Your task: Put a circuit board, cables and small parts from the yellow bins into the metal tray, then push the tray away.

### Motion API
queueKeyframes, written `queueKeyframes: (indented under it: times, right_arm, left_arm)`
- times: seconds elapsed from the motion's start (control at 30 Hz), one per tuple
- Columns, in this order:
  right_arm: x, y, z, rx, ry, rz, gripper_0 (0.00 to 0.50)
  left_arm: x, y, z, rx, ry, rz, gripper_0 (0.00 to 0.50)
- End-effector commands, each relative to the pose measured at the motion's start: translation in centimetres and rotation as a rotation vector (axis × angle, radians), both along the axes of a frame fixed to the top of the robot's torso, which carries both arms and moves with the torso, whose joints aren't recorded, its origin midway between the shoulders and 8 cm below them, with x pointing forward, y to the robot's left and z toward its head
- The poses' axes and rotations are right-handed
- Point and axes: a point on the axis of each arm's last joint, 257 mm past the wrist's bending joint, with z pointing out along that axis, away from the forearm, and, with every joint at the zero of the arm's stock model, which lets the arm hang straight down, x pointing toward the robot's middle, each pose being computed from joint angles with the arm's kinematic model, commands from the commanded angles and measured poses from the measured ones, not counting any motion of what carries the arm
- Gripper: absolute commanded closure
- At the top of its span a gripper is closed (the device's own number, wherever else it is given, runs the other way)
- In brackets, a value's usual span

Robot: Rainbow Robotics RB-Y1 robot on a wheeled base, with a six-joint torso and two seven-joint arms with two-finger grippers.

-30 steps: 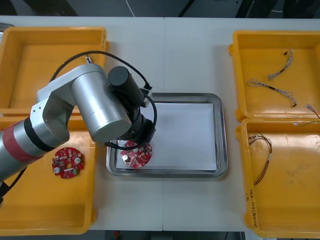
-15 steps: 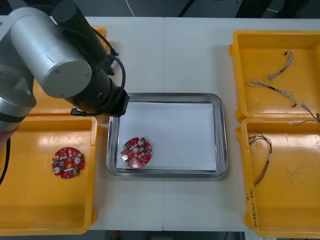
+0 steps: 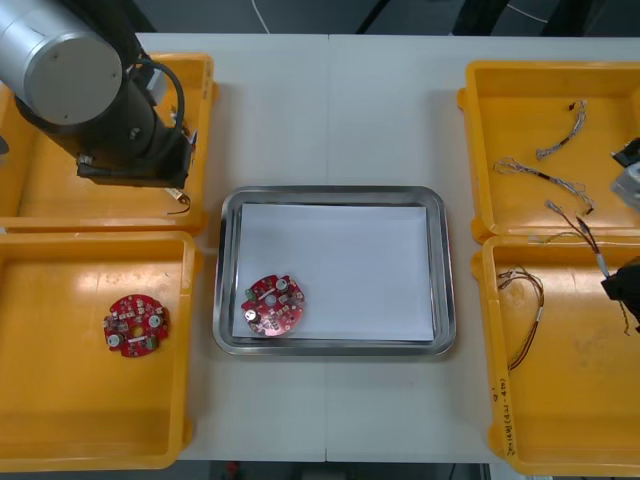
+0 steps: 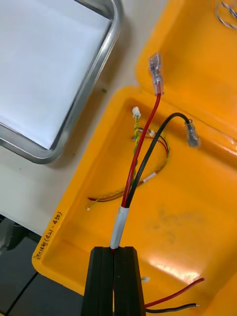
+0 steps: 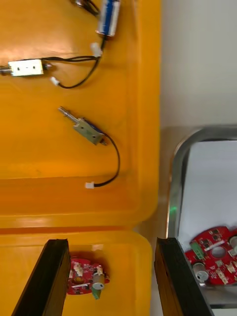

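Note:
One round red circuit board lies in the near left corner of the metal tray, also visible as a circuit board past my left fingers. My left gripper hangs open over the left bins, its arm above the far left bin. Small metal parts with black leads lie ahead of it. My right gripper is shut on a red and black cable above the near right bin. In the front view the right gripper sits at the right edge, with that cable rising from it.
A second circuit board lies in the near left bin. Twisted cables lie in the far right bin. A red and yellow cable rests in the near right bin. The tray has white lining.
My left arm drew back from the tray to the far left bin, leaving the circuit board in the tray. My right gripper came into view at the right edge holding the cable.

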Motion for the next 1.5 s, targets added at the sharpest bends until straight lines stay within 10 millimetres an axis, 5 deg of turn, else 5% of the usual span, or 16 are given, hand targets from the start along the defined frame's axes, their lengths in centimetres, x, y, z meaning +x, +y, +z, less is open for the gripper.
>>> queueKeyframes:
  times: [0.03,0.37,0.77,1.23,1.5]
  right_arm:
    - [0.7,2.3,0.9,-0.093,-0.039,0.140,0.500]
    - [1.1,6.2,-0.1,-0.199,-0.040,0.329,0.500]
    - [2.5,11.7,-1.2,-0.267,-0.077,0.586,0.500]
    - [4.6,16.8,-2.4,-0.403,-0.118,0.835,0.500]
    - [5.9,17.9,-4.2,-0.394,-0.069,0.917,0.500]
  left_arm:
    - [2.7,3.0,4.8,-0.027,-0.095,0.067,0.000]
    - [4.6,7.9,5.8,0.015,-0.113,0.069,0.000]
    - [7.4,10.4,4.8,-0.058,-0.151,0.218,0.000]
    - [11.3,7.4,4.3,-0.305,-0.179,0.519,0.000]
    - [12.2,6.9,3.0,-0.391,-0.148,0.645,0.000]
